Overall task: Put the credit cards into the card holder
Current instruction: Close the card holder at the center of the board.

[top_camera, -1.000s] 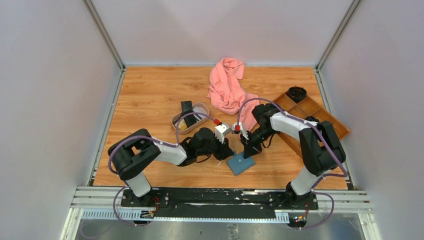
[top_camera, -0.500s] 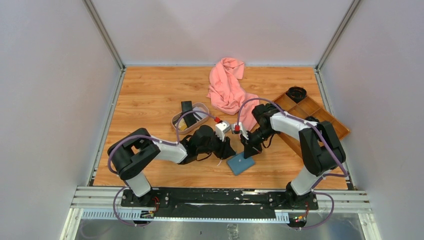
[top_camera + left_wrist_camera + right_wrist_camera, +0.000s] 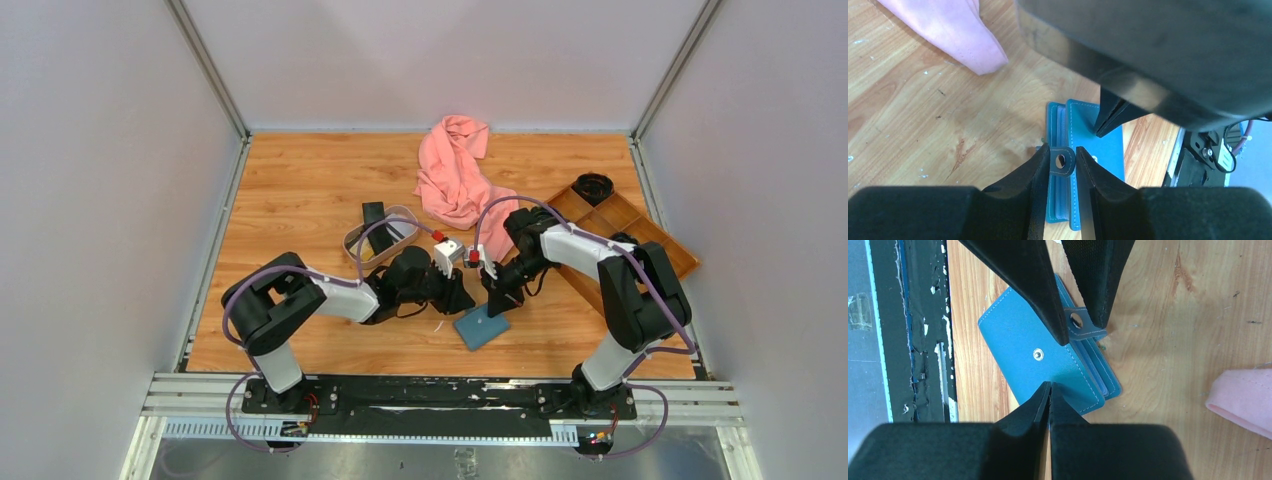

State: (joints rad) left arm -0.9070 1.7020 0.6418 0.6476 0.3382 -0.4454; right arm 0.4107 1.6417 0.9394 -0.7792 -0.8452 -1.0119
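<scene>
A wood-grain table (image 3: 300, 190) walled in by pale panels fills the overhead view. The teal card holder (image 3: 478, 330) lies near its front edge, between the two arms. The left gripper (image 3: 465, 298) reaches the holder from its left and the right gripper (image 3: 494, 308) comes down on it from behind. Up and to the left of the holder, well apart from it, the credit cards (image 3: 374, 214) sit in an oval beige tray (image 3: 347, 240), one black and standing on edge, one yellowish and lying low. A pink cloth (image 3: 455, 175) is heaped beyond the holder, and a brown wooden tray (image 3: 625, 215) lies to its right.

From the left wrist, the holder (image 3: 1105, 155) rests flat on the wood. Its tab clasp (image 3: 1062, 161) sits between the left gripper's narrowly set fingers, which stand open over the tab, not gripping it. The right gripper (image 3: 1098, 132) shows as a single dark point meeting the holder's cover.

From the right wrist, the holder's teal cover faces up with a metal snap stud (image 3: 1038, 354) at its middle and lighter blue leaves showing along one edge. The right gripper's fingers are pressed together with nothing seen between them, tips on the cover just below the stud. Above it, the left gripper's fingers (image 3: 1048, 300) stand apart over the tab.
</scene>
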